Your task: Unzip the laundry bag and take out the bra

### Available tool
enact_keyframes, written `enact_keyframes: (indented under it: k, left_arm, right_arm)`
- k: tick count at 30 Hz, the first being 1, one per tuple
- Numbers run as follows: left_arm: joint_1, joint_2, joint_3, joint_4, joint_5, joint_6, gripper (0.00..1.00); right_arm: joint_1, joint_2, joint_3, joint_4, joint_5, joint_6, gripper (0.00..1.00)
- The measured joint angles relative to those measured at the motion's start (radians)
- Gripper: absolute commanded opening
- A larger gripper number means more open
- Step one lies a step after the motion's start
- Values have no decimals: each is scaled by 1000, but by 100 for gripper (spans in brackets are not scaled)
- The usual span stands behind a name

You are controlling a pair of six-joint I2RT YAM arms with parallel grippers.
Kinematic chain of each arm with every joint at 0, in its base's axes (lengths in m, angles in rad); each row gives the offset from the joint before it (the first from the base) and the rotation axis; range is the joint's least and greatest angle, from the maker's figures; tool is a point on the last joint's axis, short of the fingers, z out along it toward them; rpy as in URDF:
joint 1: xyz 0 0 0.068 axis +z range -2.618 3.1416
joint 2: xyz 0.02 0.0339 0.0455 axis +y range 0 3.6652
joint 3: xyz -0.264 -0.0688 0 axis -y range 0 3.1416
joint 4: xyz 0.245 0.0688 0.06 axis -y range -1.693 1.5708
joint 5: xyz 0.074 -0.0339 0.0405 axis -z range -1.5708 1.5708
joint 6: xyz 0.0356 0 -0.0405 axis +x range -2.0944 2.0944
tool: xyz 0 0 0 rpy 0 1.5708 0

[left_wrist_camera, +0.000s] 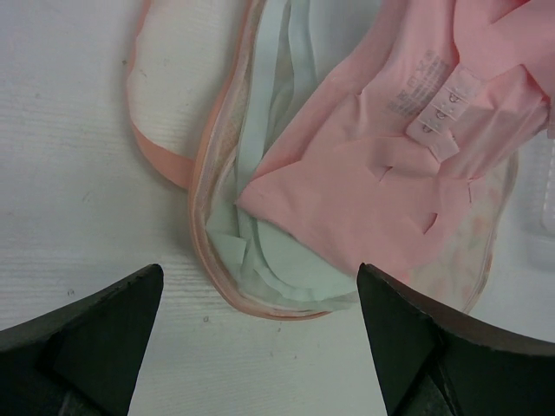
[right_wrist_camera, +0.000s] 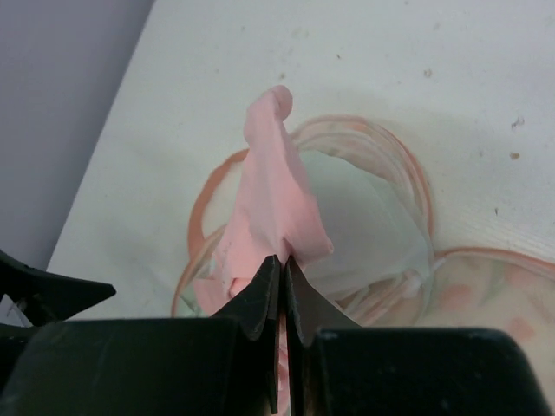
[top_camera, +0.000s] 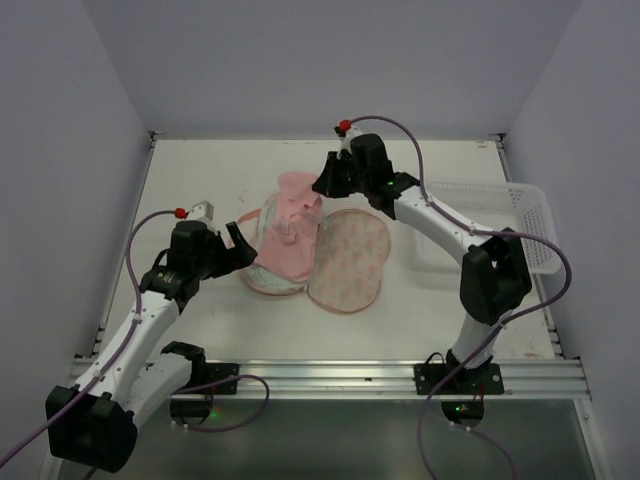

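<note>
The bag (top_camera: 347,262) is lying wide open in the middle of the table (top_camera: 190,180), with its two halves spread flat like an open book. The zip step looks done. The bra (top_camera: 290,225) is resting on the left half, and one end of it is standing up off the bag. The right gripper (top_camera: 322,186) is pinching that end, with its jaws pressed tight on the pink cloth. So the job in hand, I think, is getting the bra out.

Next, the right arm needs to go up and away until the whole bra is hanging free of the bag. The left gripper (top_camera: 240,246) is sitting just beside the bag's left edge with its jaws spread wide, holding nothing. It may need to press the bag down so it is not coming along too.

The bra is smooth, soft and floppy, with a little white tag (left_wrist_camera: 442,117). Pale green strips (left_wrist_camera: 277,251) are showing under it, and I cannot tell what they belong to. The bag is thin and soft, with a round pink rim and small spots. A white basket (top_camera: 500,215) is standing off to the right.
</note>
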Motion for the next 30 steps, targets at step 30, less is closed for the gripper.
enact_keyframes:
  k: [30]
  left_arm:
    - [0,-16,43,-29,-13,-9,96]
  right_arm:
    - [-380,-796,-92,-151,418,-37,0]
